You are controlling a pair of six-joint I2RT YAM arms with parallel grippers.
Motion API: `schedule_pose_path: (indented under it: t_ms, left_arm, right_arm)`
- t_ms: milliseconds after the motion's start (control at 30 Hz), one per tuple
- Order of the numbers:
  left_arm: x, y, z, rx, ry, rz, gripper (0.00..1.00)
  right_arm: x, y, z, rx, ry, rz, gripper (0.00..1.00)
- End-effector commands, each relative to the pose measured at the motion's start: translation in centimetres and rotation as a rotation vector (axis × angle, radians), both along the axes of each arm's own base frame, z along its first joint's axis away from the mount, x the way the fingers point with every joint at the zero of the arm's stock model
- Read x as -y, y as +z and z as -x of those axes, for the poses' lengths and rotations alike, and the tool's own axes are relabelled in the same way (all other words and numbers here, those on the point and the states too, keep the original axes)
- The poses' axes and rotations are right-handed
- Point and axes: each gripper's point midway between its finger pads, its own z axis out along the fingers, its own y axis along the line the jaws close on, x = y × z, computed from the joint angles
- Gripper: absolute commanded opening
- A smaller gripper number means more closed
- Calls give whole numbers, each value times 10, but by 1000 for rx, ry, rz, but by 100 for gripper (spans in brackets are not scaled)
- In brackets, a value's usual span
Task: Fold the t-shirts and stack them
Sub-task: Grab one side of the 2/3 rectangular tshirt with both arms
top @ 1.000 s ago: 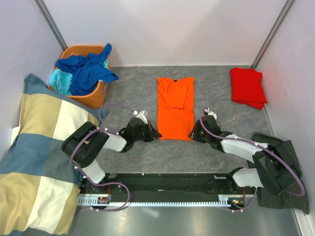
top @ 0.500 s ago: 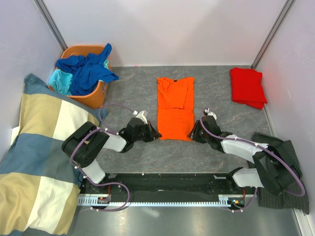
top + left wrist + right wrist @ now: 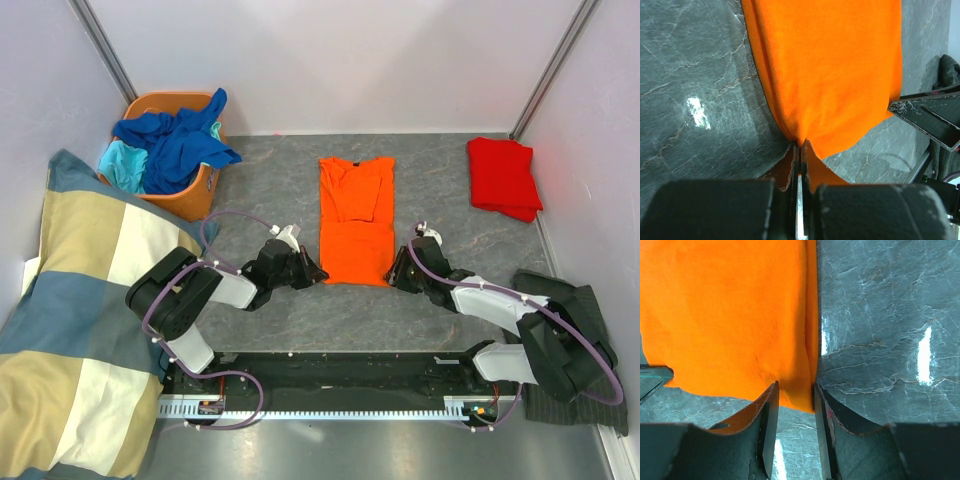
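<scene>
Matt knit orange t-shirt (image 3: 355,220), glossy veined table (image 3: 440,185)

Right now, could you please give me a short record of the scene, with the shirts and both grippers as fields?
orange t-shirt: lying flat in the centre, sides folded in to a narrow strip
left gripper: shut on its near left hem corner
right gripper: jaws apart, straddling the near right hem corner
red t-shirt: folded, far right
basket: far left, holding a crumpled blue t-shirt and turquoise t-shirt
</scene>
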Motion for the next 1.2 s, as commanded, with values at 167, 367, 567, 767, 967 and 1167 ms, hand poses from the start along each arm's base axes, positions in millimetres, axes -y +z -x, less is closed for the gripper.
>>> schedule_pose_path:
  t_ms: [167, 367, 567, 767, 967, 1167]
  left_arm:
    - [-5, -13, 8, -36, 6, -22, 2]
    - [-5, -13, 9, -36, 6, -22, 2]
    - [-10, -7, 16, -41, -2, -35, 2]
    - [-29, -8, 45, -82, -20, -72, 2]
    - [-47, -11, 84, -123, -46, -103, 2]
    - [-50, -9, 121, -164, -79, -110, 2]
  right_arm:
    - [19, -23, 25, -90, -6, 82, 37]
    - [15, -23, 24, -91, 4, 68, 0]
    - [14, -22, 27, -97, 15, 60, 0]
    - [14, -24, 47, -141, 43, 53, 0]
    - [17, -22, 86, -186, 49, 29, 0]
    - [16, -5, 113, -188, 51, 10, 0]
